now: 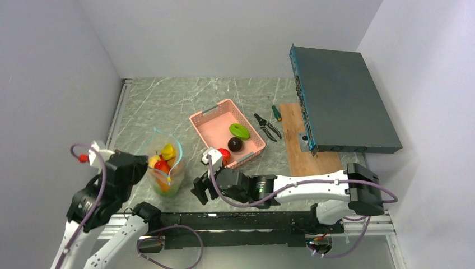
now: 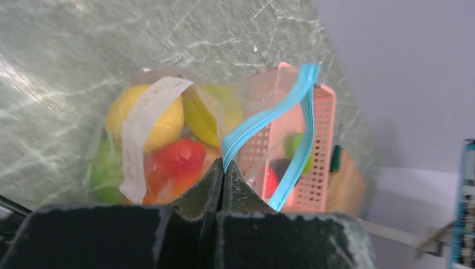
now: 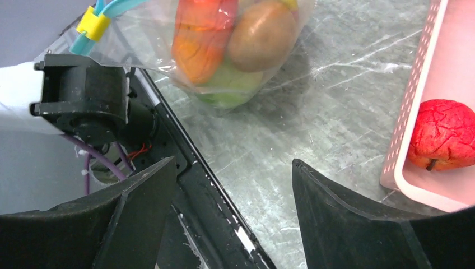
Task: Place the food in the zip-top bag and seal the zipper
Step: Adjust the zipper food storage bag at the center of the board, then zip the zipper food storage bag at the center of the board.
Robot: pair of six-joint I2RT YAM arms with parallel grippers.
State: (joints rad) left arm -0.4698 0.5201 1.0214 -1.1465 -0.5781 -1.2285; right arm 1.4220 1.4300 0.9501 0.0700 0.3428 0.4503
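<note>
The clear zip-top bag [image 1: 166,168] stands upright at the near left, holding several food pieces: yellow [image 2: 162,120], red [image 2: 176,162], green [image 2: 103,174] and orange [image 3: 196,45]. My left gripper [image 2: 223,164] is shut on the left side of the teal-blue zipper [image 2: 291,106], and the bag's mouth gapes open. A yellow slider [image 3: 92,23] sits on the strip. My right gripper [image 3: 232,162] hangs open and holds nothing, low over the table between bag and basket [image 1: 208,114]. In the basket lie a green piece [image 1: 239,130], a dark purple one [image 1: 235,144] and a red one [image 3: 445,134].
Pliers [image 1: 268,126] and a green-handled screwdriver [image 1: 275,112] lie right of the pink basket. A wooden board [image 1: 299,154] and a large dark teal slab [image 1: 344,101] tilted over it fill the right side. The black base rail [image 1: 241,218] runs along the near edge.
</note>
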